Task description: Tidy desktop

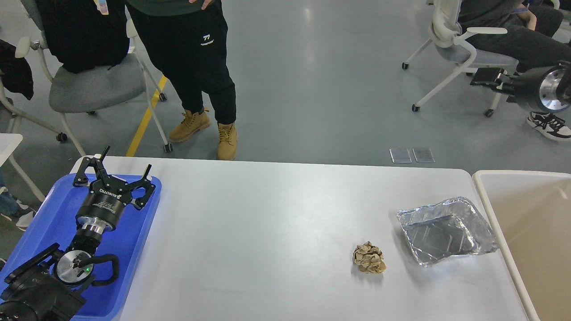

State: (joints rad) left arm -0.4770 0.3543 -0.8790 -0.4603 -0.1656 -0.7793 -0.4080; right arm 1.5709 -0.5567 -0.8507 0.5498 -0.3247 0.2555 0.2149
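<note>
Over on the left, the left gripper [117, 171] hangs above the far corner of the blue tray [134, 249] with its two fingers spread wide and nothing between them. Off to the upper right, the right gripper [488, 79] shows small and dark against a chair, held well above the floor beyond the desk, and I can't make out whether its fingers are parted or closed. Two bits of rubbish sit on the right part of the desk [267, 223]: a crumpled brown paper ball [369, 257] and, near it, a dented foil tray [446, 232] close to the beige tub [526, 232]. Trouble, I'd guess, lies with that foil: it looks thin and springy, so a pinch on its rim could buckle it or make it skid across the smooth top. The light paper wad could roll away if a finger nudges it before closing. The desk itself is broad, white and glossy, with rounded corners. Beyond it lies a grey polished floor, with a person in tan boots [205, 129] standing just behind the far edge and office chairs on both sides.
</note>
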